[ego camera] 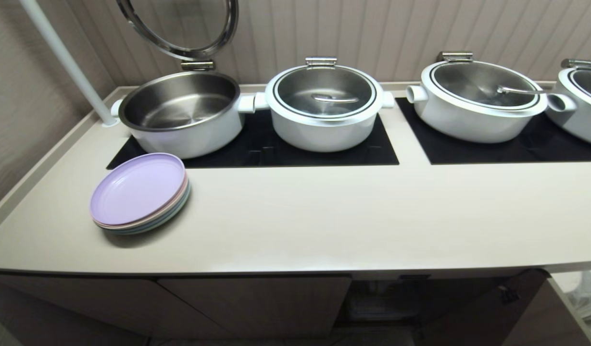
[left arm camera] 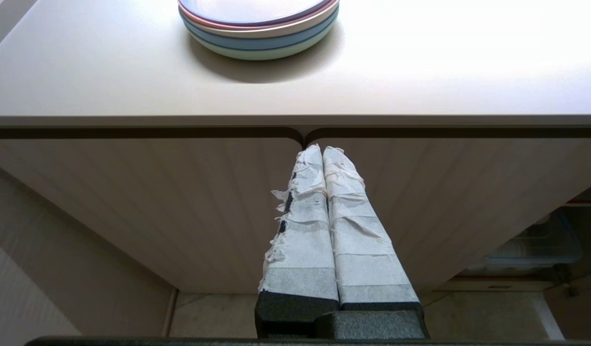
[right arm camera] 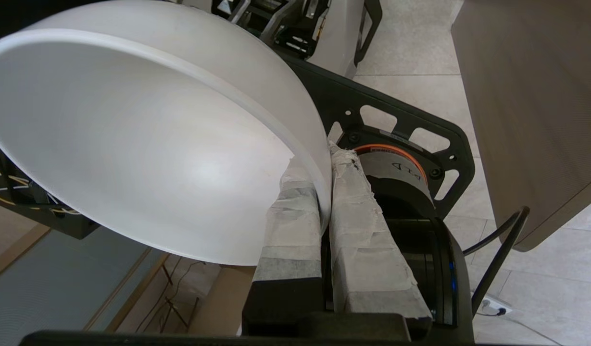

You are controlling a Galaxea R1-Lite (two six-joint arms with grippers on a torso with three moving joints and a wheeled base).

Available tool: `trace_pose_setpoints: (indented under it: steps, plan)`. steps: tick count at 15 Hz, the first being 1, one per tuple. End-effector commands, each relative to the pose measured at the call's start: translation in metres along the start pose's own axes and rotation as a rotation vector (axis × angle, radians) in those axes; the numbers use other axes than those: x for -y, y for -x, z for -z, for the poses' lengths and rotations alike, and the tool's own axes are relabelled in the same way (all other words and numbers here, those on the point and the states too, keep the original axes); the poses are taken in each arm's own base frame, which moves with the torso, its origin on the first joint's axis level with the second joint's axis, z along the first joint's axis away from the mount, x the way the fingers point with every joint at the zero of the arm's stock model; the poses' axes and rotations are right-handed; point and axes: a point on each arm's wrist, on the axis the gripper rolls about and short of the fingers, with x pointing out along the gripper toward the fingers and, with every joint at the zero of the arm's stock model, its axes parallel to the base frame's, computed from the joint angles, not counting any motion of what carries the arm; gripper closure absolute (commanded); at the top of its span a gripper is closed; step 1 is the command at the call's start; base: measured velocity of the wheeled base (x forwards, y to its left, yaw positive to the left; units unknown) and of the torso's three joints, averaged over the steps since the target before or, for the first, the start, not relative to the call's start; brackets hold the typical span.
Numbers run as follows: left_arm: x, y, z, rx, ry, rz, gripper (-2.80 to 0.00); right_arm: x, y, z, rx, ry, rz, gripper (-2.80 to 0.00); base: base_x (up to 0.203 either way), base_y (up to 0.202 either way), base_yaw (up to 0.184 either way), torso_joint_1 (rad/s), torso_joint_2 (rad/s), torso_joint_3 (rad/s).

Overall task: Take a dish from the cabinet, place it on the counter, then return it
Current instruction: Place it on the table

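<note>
The right gripper (right arm camera: 324, 192) has its tape-wrapped fingers (right arm camera: 295, 226) pinched on the rim of the white bowl (right arm camera: 132, 144), one finger inside the wall and one outside. The bowl hangs tilted on its side, off the desk, in front of the robot's black base (right arm camera: 401, 139) and above the tiled floor (right arm camera: 410, 48). Neither the bowl nor this gripper shows in the head view.

The left gripper (left arm camera: 322, 151) is parked low in front of the cabinet (left arm camera: 180, 202), its taped fingers (left arm camera: 300, 230) pressed together with nothing between them, tips pointing at the seam where two ribbed, round-cornered doors meet just under the desk (left arm camera: 420, 72) edge.

On the desk a stack of pastel plates (ego camera: 139, 192) with a lilac one uppermost sits near the front left. Behind it, on the black hob panels (ego camera: 295, 149), stand white pots: the leftmost (ego camera: 180, 115) with its lid raised, the next (ego camera: 324, 105) covered by a glass lid, and two more (ego camera: 475, 98) to the right.

Below the desk edge, right of the closed doors, a cabinet door (ego camera: 487, 307) seems to stand open onto a dark compartment (ego camera: 382, 302); a clear plastic bin is inside.
</note>
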Motion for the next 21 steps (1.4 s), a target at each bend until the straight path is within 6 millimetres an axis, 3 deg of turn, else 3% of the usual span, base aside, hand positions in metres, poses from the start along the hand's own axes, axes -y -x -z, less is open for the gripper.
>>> trace_pose_setpoints:
  steps: [1,12,21]
  plan:
    - [0.0,0.0,0.0,0.001,0.0,-0.001,0.0,0.0,0.001,-0.003,-0.01,-0.004,-0.001,0.0,0.0,0.0,0.0,0.0,0.0,0.0]
    - [0.0,0.0,0.0,-0.001,0.0,-0.001,0.0,-0.004,0.003,-0.038,-0.03,-0.015,0.003,0.0,0.0,0.0,0.0,0.0,0.0,0.0]
    - [0.0,0.0,0.0,0.001,0.0,-0.001,0.0,-0.004,-0.003,-0.088,-0.079,-0.065,0.016,0.0,0.0,0.0,0.0,0.0,0.0,0.0]
